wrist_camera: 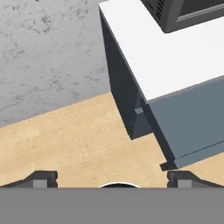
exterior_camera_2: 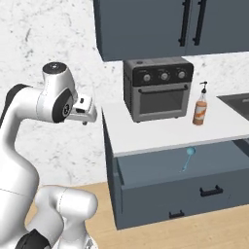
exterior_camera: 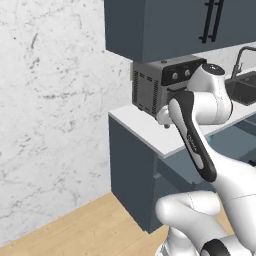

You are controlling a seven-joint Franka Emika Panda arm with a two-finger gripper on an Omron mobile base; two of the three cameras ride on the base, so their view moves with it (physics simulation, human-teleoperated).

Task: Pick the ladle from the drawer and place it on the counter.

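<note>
Starting at the left of the right base view: marbled wall (exterior_camera_2: 48,34) filling the background, wooden floor (exterior_camera_2: 160,233) running along the bottom. Hanging there out past the cabinet's left end, over the floor and at about counter height, the gripper (exterior_camera_2: 86,116), holding nothing. In the hand view, looking down at that floor, with the two fingertips (wrist_camera: 41,178) sitting far apart at the bottom corners, so spread wide with nothing between them.

Moving right: the counter (exterior_camera_2: 146,133), white and flat, carrying a toaster oven (exterior_camera_2: 158,88) toward the back and an orange bottle (exterior_camera_2: 200,108) just right of it, with bare slab lying in front of both. Below the counter's edge, the drawer (exterior_camera_2: 165,182) standing pulled out, and the ladle (exterior_camera_2: 188,158) lying inside, toward the middle-right, bowl toward the counter and handle pointing out toward the drawer's front. Well apart from the gripper.

Judging by this, being in the approach step: nothing grasped yet, and the hand off to the left of the open drawer. Next move likely calling for swinging right and over the drawer, tilting the hand down, and lining the spread fingers across the thin handle rather than along it. Needing care with the counter's overhang just above the ladle's bowl end, since clearance there looks tight. Afterward, lifting clear and setting down on the bare strip in front of the toaster oven.
</note>
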